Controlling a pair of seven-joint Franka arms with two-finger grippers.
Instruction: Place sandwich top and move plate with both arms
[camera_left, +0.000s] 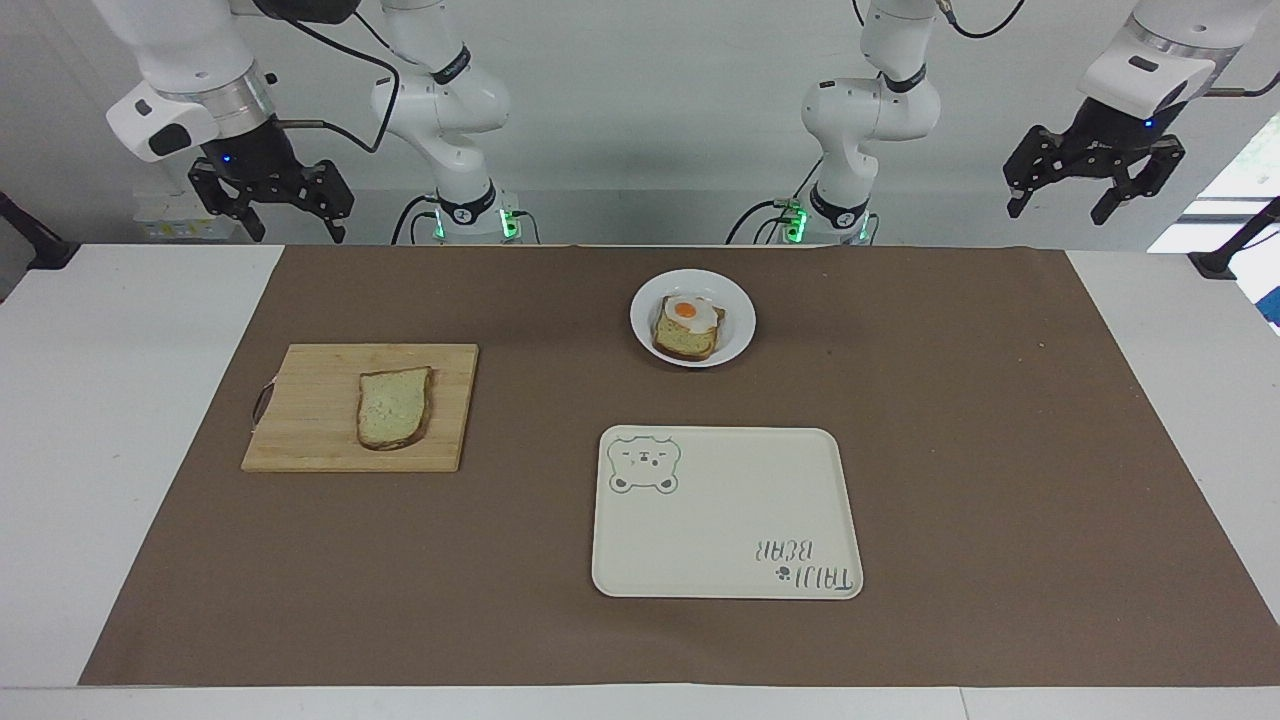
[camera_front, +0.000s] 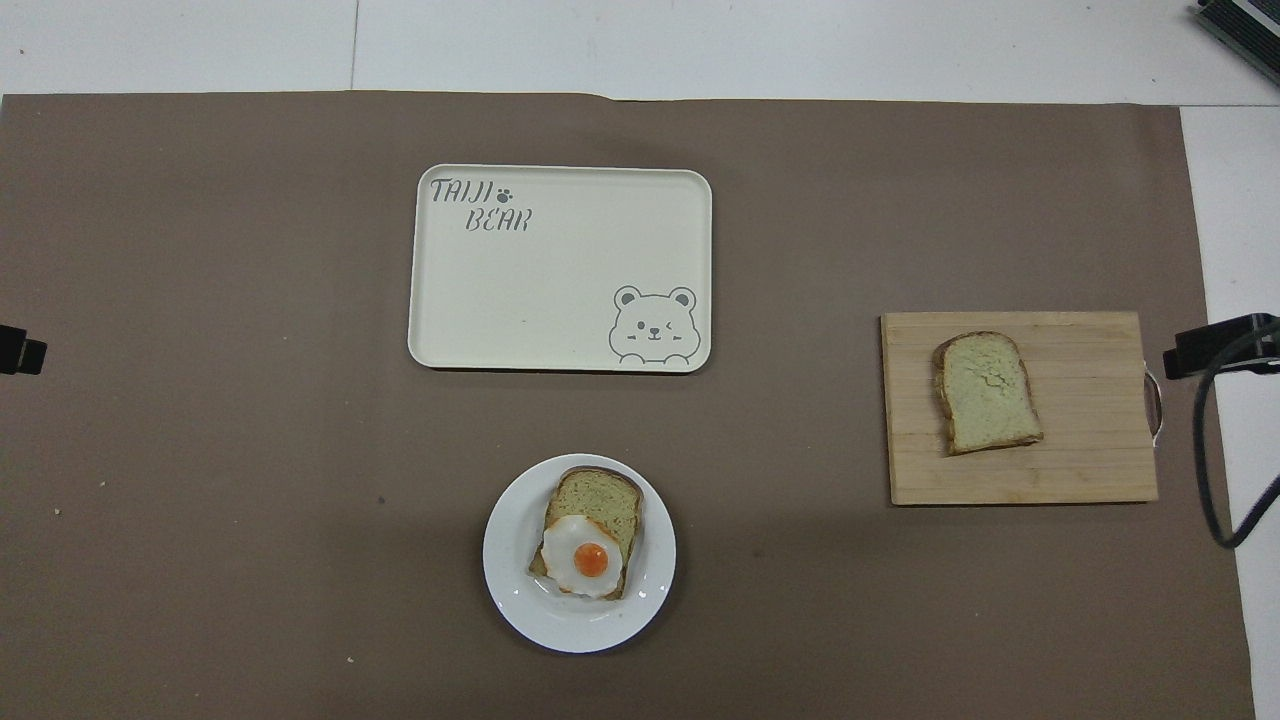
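Brown paper covers most of the desk (camera_left: 60, 420), and on it everything lies untouched, so the risks are all ahead. The cream tray (camera_left: 727, 512) sits at the middle of the desk's edge farthest from the robots; if the plate (camera_left: 646, 322), which lies nearer the robots at the middle, is lifted unevenly by two arms, it may tilt and shed its load onto the paper. The wooden cutting board (camera_left: 300, 420) lies toward the right arm's end, and on it rests the sandwich top (camera_left: 394, 407), flat and thin: a pincer coming straight down could press it into the board or pinch only crust. On the plate the egg-topped slice (camera_left: 688, 327) has its fried egg (camera_front: 582, 556) hanging off one side, so a top set down off-centre might slide.

Both arms wait raised at the desk's two ends. The right pincer (camera_left: 292, 215) hangs with fingers apart above the middle of the desk's side at its own end, well apart from the sandwich top, which lies farther in toward the desk's middle on the board. The left pincer (camera_left: 1062, 202), also spread and holding nothing, hovers off the middle of the other end, probably just outside the paper, well apart from the plate.
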